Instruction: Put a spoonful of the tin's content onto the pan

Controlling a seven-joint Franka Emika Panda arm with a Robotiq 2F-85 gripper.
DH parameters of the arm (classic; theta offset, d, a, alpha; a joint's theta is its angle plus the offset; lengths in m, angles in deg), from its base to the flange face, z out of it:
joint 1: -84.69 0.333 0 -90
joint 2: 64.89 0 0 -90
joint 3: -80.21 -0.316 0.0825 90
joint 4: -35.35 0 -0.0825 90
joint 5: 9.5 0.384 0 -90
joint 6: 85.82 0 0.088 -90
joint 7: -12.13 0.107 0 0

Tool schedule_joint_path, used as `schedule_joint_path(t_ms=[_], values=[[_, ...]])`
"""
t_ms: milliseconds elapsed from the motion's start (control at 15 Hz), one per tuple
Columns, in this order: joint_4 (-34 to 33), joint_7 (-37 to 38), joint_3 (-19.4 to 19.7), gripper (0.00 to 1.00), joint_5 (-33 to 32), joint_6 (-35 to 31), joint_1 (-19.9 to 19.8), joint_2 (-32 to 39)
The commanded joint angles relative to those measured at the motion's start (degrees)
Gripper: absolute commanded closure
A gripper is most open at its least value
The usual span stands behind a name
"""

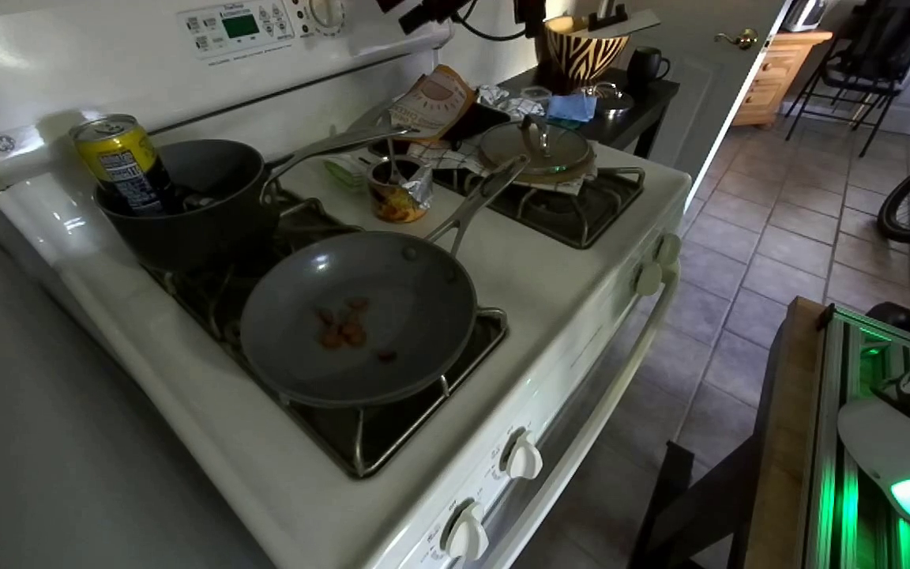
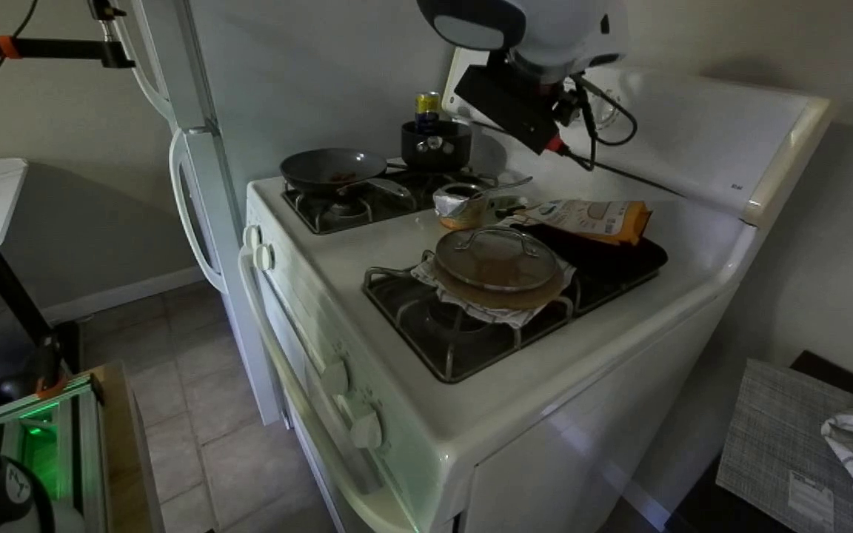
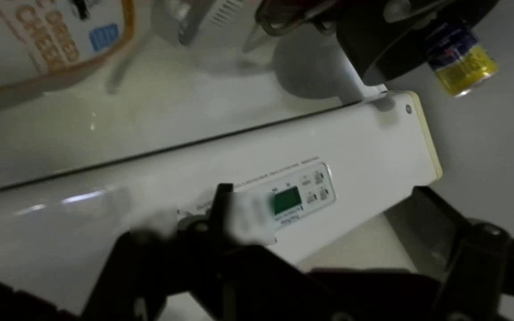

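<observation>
The tin (image 1: 396, 203) stands upright on the stove (image 1: 518, 261), near the pan (image 1: 415, 316), likely light and apt to slide. The spoon (image 2: 504, 187) leaning in it, probably stiff and slick, is best pinched where it juts past the rim. An exterior view shows reddish bits (image 1: 352, 334) in the pan; in the wrist view I cannot make out the tin, yet the gripper (image 3: 321, 196) is plainly spread wide, holding nothing.

Smooth pan (image 1: 419, 324), glossy stove (image 1: 534, 276)

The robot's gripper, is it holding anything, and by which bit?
Nothing is held: the gripper is open, with nothing between its jaws. The spoon handle sticks out of the tin.
</observation>
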Motion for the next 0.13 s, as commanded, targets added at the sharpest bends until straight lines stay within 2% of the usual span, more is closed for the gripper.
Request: schedule_joint_path(t_ms=[0, 67], values=[[0.1, 0.2, 0.6, 0.0, -0.1, 0.7, 0.7, -1.6], [0.4, 0.4, 0.6, 0.0, -0.1, 0.9, 0.9, -2.9]])
